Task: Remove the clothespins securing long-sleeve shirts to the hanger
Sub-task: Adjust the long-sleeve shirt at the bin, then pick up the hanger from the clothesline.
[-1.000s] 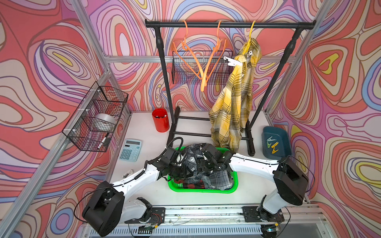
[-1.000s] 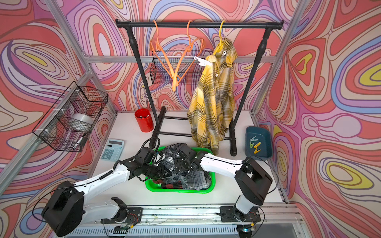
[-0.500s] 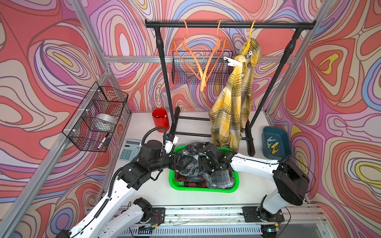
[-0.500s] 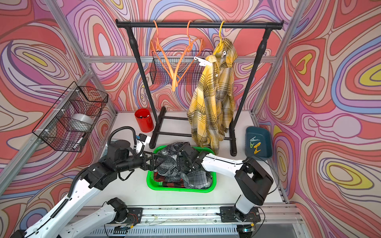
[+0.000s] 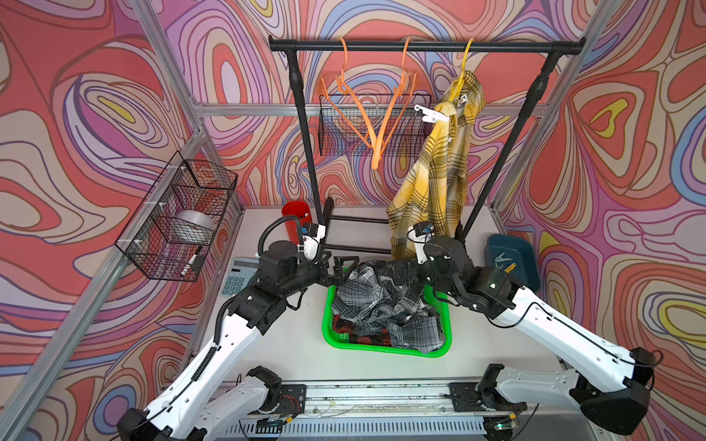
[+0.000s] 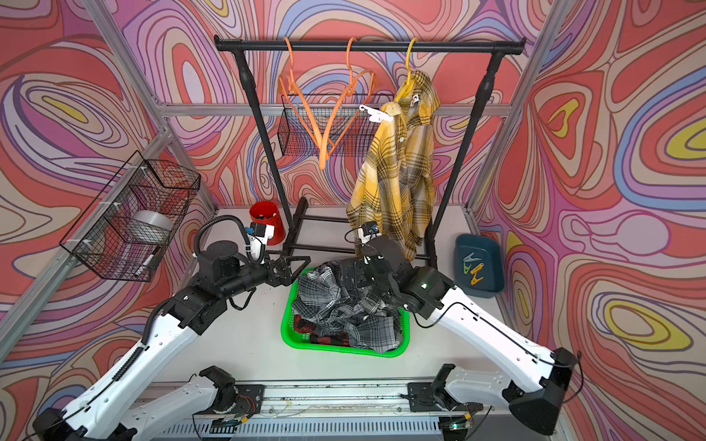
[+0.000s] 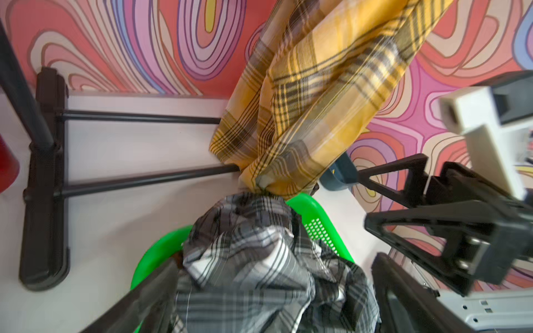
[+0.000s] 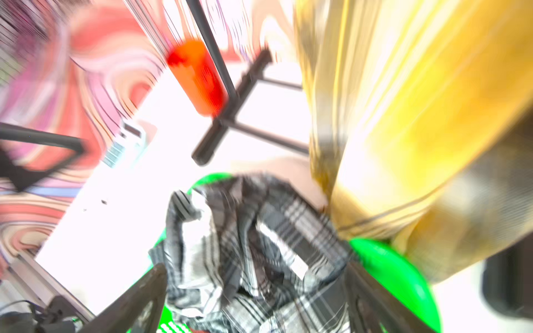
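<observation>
Clothespin (image 5: 431, 113) pressure holds the yellow shirt (image 5: 431, 179) up, while the left pincer (image 5: 345, 269) and right pincer (image 5: 399, 273) gape empty by the basket's (image 5: 382, 349) grey shirt (image 5: 366, 301).

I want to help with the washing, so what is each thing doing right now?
Yellow-and-black plaid shirt: hanging on a yellow hanger.
White plastic clothespin: clipped on that shirt.
Grey-and-white plaid shirt: crumpled in green plastic basket.
Red-and-black checked shirt: underneath it.
Two orange plastic hangers: hanging bare.
Left gripper: jaws open.
Right gripper: jaws open.
</observation>
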Robot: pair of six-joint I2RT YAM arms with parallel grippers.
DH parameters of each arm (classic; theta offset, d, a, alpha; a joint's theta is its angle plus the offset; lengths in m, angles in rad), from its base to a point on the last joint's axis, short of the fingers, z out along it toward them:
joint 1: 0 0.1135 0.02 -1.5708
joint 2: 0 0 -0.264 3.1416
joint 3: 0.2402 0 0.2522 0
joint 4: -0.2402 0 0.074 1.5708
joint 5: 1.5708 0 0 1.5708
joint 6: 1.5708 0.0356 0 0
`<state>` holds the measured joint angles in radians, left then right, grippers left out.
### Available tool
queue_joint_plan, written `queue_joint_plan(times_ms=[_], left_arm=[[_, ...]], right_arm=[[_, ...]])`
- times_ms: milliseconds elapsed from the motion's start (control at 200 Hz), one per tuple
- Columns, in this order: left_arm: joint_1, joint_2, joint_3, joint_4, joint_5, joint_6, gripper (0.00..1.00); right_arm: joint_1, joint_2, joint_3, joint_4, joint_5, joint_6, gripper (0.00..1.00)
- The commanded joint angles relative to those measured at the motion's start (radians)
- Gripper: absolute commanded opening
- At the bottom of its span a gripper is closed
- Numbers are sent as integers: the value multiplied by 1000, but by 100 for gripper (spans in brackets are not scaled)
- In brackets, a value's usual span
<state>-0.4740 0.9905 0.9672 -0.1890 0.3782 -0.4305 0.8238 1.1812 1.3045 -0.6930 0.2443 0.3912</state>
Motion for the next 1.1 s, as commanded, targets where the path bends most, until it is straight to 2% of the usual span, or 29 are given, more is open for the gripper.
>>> queue_joint_plan(times_ms=[0,145,316,431,516,621,756,987,1097], left_arm=[[4,50,49,184,52,6,100],[4,173,108,324,87,-9,99],[3,356,234,458,178,-66,95],[-25,447,340,436,191,-53,94],[-55,495,389,423,181,-22,93],[-79,563,438,418,176,-6,93],[-119,655,491,439,194,-31,91],[-194,770,580,431,196,-14,90],[-214,819,618,447,211,-31,90]], right_arm=[[-8,-12,68,-79,50,-69,98],[-25,-31,194,-105,116,-106,98],[-25,-23,352,-74,138,-167,93],[-25,17,472,-89,139,-209,92],[-25,60,570,-129,154,-218,98],[-25,116,687,-182,201,-213,98],[-25,134,726,-144,217,-240,98],[-28,172,804,-107,324,-282,86],[-54,220,878,-137,288,-287,82]])
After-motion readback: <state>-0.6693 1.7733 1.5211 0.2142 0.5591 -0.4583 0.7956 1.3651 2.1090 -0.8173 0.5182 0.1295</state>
